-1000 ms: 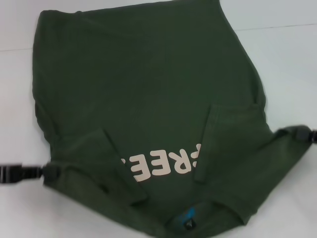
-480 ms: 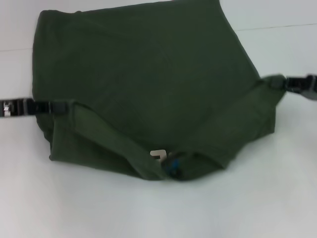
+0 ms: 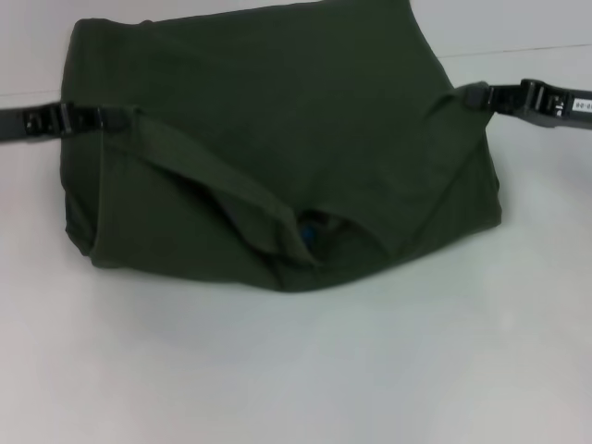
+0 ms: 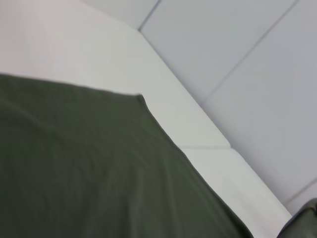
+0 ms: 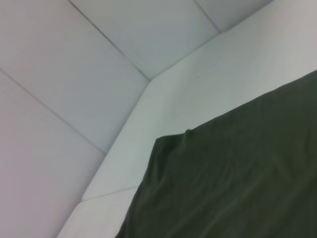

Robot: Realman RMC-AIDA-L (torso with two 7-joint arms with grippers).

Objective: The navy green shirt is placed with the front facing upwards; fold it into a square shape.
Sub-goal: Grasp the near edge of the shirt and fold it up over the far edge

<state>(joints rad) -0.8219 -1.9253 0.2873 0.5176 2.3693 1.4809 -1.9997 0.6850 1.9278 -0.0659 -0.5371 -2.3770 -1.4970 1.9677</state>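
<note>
Currently the left end effector (image 3: 111,118) is reaching in from the left edge of the head view and gripping a fold of the navy green shirt (image 3: 277,120), its dark fingers closed on cloth at the shirt's left side. Opposite it, the right end effector (image 3: 474,96) is coming in from the right edge and pinching the shirt's right side in the same way, with the fabric bunching up against its tip. Both are holding their corners at about the same height, well apart from each other, with the garment stretching between them.

Between the two, the shirt is lying on the white counter (image 3: 296,370), doubled over on itself so that plain green fabric is facing up and no lettering is showing. A folded band of cloth is running diagonally down from the left end effector toward the middle of the near edge, where a small blue patch of the neck label (image 3: 308,233) is peeking out from under the layers. The near edge is sagging in soft, uneven folds, and the far part of the shirt is spreading flat toward the back of the counter.

From the left wrist view, smooth green cloth (image 4: 89,168) is filling the lower part, with the white counter surface (image 4: 59,44) and pale wall panels (image 4: 247,64) beyond. The right wrist view is showing a corner of the shirt (image 5: 223,183) lying against the white counter (image 5: 233,74).
</note>
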